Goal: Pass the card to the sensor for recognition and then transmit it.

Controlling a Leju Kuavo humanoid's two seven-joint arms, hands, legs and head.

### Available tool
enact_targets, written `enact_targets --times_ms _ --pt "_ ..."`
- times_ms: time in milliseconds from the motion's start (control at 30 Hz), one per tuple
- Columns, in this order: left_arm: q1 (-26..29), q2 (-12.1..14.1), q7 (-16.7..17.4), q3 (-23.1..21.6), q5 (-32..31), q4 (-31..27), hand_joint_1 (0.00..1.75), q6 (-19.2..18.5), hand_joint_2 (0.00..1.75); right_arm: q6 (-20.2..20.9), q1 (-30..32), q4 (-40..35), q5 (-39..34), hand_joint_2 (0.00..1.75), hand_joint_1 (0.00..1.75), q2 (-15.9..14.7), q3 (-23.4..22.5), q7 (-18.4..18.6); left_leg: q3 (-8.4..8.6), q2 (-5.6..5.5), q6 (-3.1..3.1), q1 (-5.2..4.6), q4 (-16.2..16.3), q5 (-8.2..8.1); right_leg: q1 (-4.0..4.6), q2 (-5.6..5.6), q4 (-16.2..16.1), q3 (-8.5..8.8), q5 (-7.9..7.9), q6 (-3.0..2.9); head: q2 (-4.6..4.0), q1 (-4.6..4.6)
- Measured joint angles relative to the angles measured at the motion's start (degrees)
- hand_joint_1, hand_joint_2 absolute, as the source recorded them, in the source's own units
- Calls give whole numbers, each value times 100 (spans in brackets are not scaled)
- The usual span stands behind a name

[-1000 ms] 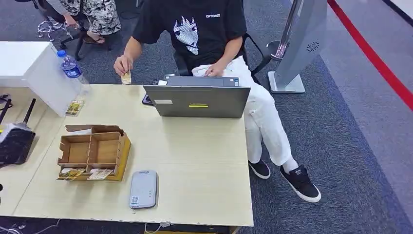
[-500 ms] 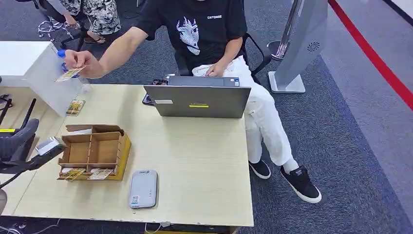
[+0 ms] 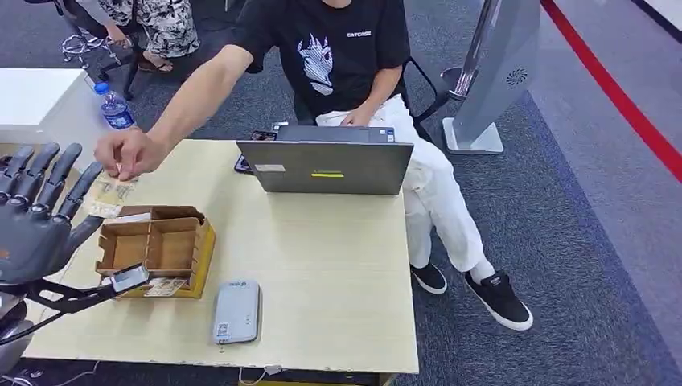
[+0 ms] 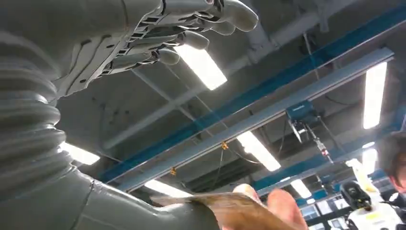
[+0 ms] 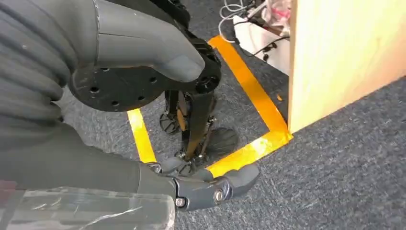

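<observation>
Sensor on table, right of box; laptop behind.

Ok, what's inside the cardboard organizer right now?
The cardboard organizer has bare compartments in its open top; printed cards lie in its front slot. The left robot hand and its wrist camera cover its near-left corner.

Small white lettering on the chest of the person's black T-shirt, roughly "CATCASE", too small to confirm. Grey card reader carries a small logo near its far end and a QR-type square at its near corner; neither legible. Yellow label strip on laptop lid, text unreadable.
</observation>
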Motion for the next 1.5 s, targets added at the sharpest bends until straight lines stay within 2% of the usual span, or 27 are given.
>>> enact_targets --times_ms 367,400,433,933,1100,1300,1500 --pt "1 48 17 -164 72 0 0 0 175 291 -26 -160 -42 175 0 94 -201 247 -1 -2 -3 0 0 2 0 -1 0 0 0 0 0 2" --pt "1 50 17 -179 77 0 166 0 175 304 -29 -197 -11 175 0 103 -223 267 -1 -2 -3 0 0 2 0 -1 0 1 0 0 0 0" --pt "1 52 17 -192 92 0 175 -2 175 321 -30 -227 26 175 0 125 -247 275 -1 -2 -3 0 0 2 0 -1 0 1 0 0 0 4" --pt "36 90 13 -295 245 4 175 -20 175 358 -45 -459 245 175 0 197 -393 236 -4 -2 -3 0 0 2 0 -1 0 0 0 0 0 2" --pt "93 61 -138 -376 282 7 175 -133 175 262 -72 -455 350 175 0 197 -428 151 -3 -2 -2 0 0 2 0 -2 0 -1 0 0 0 0" --pt "166 -118 -335 -883 420 225 175 -345 175 100 -115 -328 428 175 0 181 -439 35 -2 0 -2 -1 0 2 -1 0 -1 -1 1 1 0 2" --pt "285 -475 -455 -1644 809 752 175 -474 175 -55 -170 -37 444 175 0 30 -439 -98 -4 -2 -2 -3 0 1 -2 -1 -2 -1 1 2 0 0"
